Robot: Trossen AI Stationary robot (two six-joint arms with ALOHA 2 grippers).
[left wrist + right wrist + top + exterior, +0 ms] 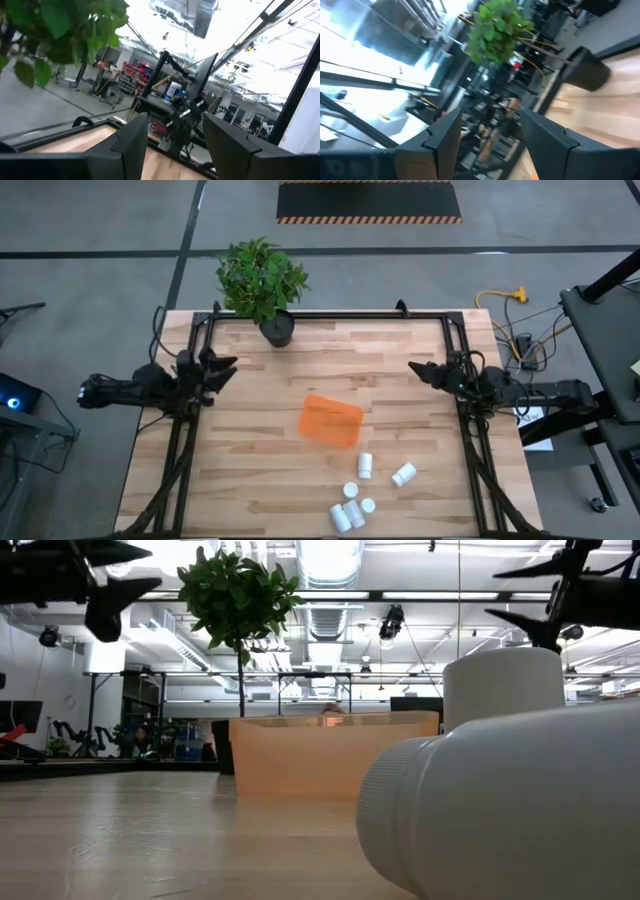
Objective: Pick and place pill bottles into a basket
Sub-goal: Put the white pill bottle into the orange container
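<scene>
The left end effector (228, 367) hung above the left edge of the counter (250, 470), its fingers (131, 142) parted with a clear gap between them and nothing held. The right end effector (420, 369) sat mirrored above the right edge, its fingers (444, 137) likewise spread apart and empty. Both pointed inward across the wooden top toward each other and were well apart from everything lying on it.

Between the two arms, slightly right of centre, the orange basket (331, 420) rested on the counter, turned at a slight angle to its edges, and looked empty from above. The pill bottles lay in a loose group nearer the front edge, to the right of and in front of the basket. One bottle (365, 465) sat closest to the basket, another (403, 474) lay on its side further right, and four more (350, 508) clustered close together near the front. From counter height, one lying bottle (510, 810) filled the foreground, with an upright one (503, 685) just behind it.

At the back edge, a black pot (278, 331) held a leafy green plant (260, 275), well apart from the basket.
</scene>
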